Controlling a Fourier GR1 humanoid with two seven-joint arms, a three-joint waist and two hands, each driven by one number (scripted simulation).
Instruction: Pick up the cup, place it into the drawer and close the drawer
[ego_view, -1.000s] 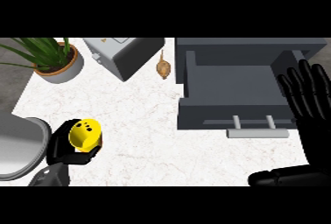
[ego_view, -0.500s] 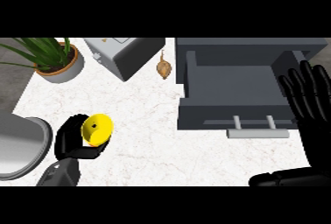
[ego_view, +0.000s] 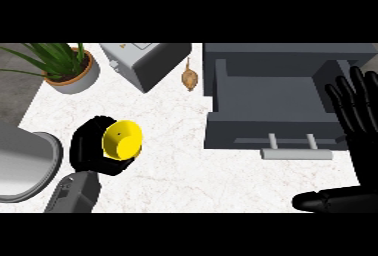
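Note:
A yellow cup (ego_view: 122, 139) is held in my left hand (ego_view: 94, 149) above the left part of the white counter, its round open side turned toward me. The hand's black fingers curl round it and hide its body. To the right stands the grey drawer (ego_view: 277, 95), pulled open, with its pale handle (ego_view: 294, 153) at the near side. My right hand (ego_view: 359, 117) rests open at the view's right edge, fingers pointing up, beside the drawer's right wall.
A potted plant (ego_view: 68, 69) stands at the back left. A grey toaster (ego_view: 145, 63) sits behind the middle, with a small brown object (ego_view: 190, 77) beside it. A large rounded grey object shows at the left edge.
My left hand has carried the cup up and to the right, away from the large rounded grey object, and turned it so that its opening faces me. The right hand has not moved.

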